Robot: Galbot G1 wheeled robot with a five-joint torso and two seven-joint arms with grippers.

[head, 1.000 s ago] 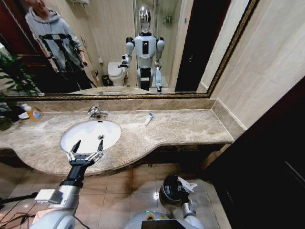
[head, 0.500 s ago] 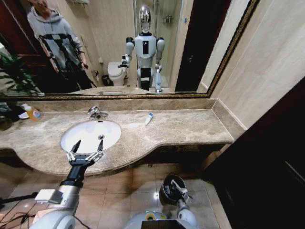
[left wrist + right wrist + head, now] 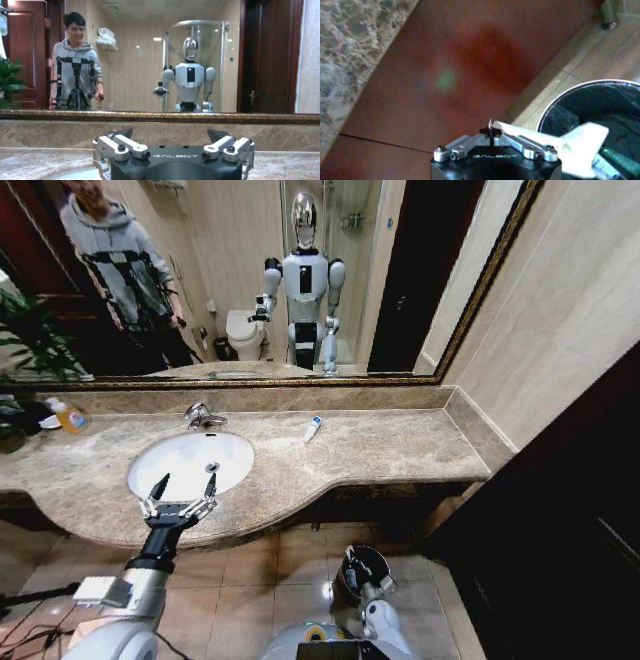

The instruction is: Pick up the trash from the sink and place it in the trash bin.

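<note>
At the far left of your head view, a small bottle of orange liquid (image 3: pixel 68 416) stands on the beige-brown marble worktop (image 3: pixel 380 445). Green plant leaves (image 3: pixel 30 330) fill the left edge. A gold-framed wall mirror (image 3: pixel 240 280) spans the top, above brown floor tiles (image 3: pixel 290 570).

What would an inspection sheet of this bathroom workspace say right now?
Surface: marble countertop; no litter seen in the sink.
Job's things: white tube with blue end lies on the countertop, right of the sink; flat white wrapper above the trash bin.
Clutter: bottle of orange liquid, far left.
Grippers: left gripper open above the sink's front edge; right gripper shut on the wrapper, low by the bin.
Cables: thin leads on the floor.
Surroundings: wall mirror.
</note>
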